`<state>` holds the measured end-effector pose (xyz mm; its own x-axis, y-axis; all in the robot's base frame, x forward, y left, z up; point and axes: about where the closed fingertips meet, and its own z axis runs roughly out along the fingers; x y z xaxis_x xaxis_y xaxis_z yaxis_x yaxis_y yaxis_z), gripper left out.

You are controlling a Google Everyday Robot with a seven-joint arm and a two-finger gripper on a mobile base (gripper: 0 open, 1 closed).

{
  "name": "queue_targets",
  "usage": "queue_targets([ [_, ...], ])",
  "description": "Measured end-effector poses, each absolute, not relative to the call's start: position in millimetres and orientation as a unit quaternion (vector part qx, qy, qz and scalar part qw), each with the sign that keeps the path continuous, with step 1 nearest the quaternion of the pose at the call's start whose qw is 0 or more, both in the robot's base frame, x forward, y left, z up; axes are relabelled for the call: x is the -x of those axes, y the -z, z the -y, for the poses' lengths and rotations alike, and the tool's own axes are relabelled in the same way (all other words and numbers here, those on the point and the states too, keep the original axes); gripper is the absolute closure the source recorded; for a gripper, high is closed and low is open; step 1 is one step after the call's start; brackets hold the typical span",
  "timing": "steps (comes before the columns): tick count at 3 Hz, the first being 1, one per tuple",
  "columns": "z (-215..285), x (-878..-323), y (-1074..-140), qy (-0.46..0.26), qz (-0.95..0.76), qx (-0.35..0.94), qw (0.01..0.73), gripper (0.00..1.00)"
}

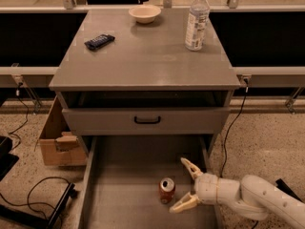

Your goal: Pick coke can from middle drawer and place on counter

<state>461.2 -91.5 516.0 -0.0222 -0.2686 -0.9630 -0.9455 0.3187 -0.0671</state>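
Note:
The coke can (167, 190), red with a silver top, stands upright on the floor of the open middle drawer (124, 194), right of centre. My gripper (187, 185) is over the drawer's right part, just right of the can, with its two cream fingers spread wide toward the can and nothing between them. The white arm reaches in from the lower right. The grey counter (143, 56) is the cabinet's top, above and behind the drawer.
On the counter stand a clear water bottle (197, 20), a beige bowl (145, 13) and a dark blue wrapped bar (99, 41). A shut drawer front with black handle (147, 120) sits above the open drawer. A cardboard box (56, 142) and cables lie on the floor at left.

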Motion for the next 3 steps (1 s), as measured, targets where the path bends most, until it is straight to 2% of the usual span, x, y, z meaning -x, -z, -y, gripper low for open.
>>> queue_targets([
  [2, 55.5, -484.7, -457.1, -0.33, -0.632, 0.492, 0.499, 0.0],
  [3, 53.5, -494.6, -431.1, -0.331, -0.636, 0.495, 0.49, 0.0],
])
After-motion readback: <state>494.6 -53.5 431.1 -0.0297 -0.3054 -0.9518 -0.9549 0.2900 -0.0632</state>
